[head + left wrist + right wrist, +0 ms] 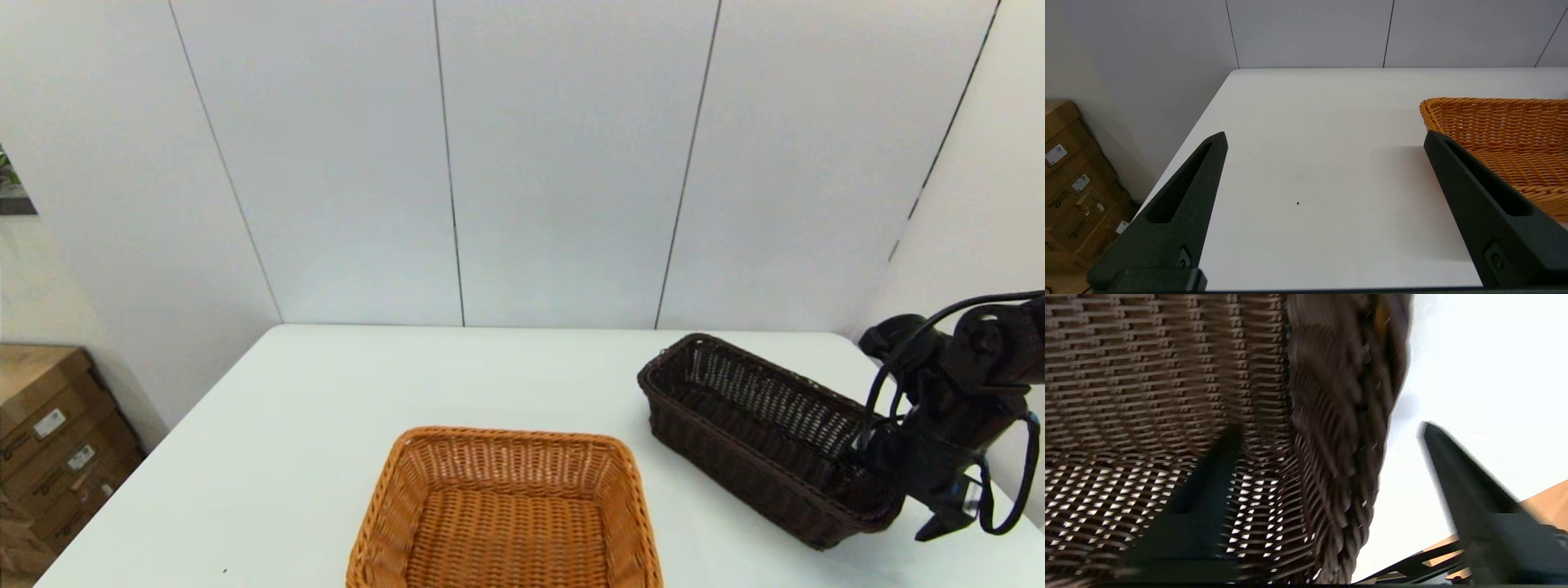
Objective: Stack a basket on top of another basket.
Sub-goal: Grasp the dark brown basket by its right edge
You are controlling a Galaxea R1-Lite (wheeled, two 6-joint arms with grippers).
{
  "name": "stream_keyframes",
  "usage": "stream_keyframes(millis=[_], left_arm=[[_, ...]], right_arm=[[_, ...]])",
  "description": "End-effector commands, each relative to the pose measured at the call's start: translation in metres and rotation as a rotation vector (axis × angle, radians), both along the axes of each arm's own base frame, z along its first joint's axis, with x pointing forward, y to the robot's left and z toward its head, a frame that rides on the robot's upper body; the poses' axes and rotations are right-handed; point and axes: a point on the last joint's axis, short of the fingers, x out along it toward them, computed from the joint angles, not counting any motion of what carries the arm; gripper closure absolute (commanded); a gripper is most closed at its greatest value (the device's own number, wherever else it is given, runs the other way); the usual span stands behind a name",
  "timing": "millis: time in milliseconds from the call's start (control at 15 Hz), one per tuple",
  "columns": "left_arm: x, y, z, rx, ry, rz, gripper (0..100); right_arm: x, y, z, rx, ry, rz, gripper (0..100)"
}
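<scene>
Across the white worktop point(286, 408) two baskets sit well apart. Largest, the orange-tan basket point(506, 514) lies at the middle of the near edge, upright and empty, its braided rim open to receive the other. Toward the right edge, running from mid-depth back toward the near right corner, is the dark brown basket point(759, 437), long and narrow, and as far as I can tell its base is on the worktop.

At its near end the right claw point(878, 457) is spread wide and straddles the end wall: in the right wrist view one finger lies inside against the open weave, the other outside over bare worktop, with the braided rim between them. Nothing is pinched yet.

So the step in hand looks like the grasp. Next it calls for closing firmly on that rim, lifting the long basket level, carrying it leftward toward the near edge and lowering it squarely into or onto the tan one.

Off near the left edge, the left claw point(1327, 163) hangs open and idle, beside the tan basket.
</scene>
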Motion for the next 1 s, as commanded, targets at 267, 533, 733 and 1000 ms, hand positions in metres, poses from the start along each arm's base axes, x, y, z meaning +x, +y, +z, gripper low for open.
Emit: stream_keyframes(millis=[267, 533, 733, 1000], left_arm=[[0.0000, 0.0000, -0.0005, 0.000, -0.001, 0.000, 0], [0.0000, 0.0000, -0.0005, 0.000, -0.001, 0.000, 0], [0.0000, 0.0000, -0.0005, 0.000, -0.001, 0.000, 0], [0.0000, 0.0000, -0.0005, 0.000, -0.001, 0.000, 0]], right_arm=[[0.0025, -0.0005, -0.0038, 0.002, -0.007, -0.007, 100], [0.0029, -0.0010, -0.0051, 0.004, -0.004, -0.013, 100], [0.0030, -0.0010, -0.0056, 0.004, -0.003, -0.016, 100], [0.0059, -0.0059, -0.0012, 0.018, -0.036, -0.035, 100]])
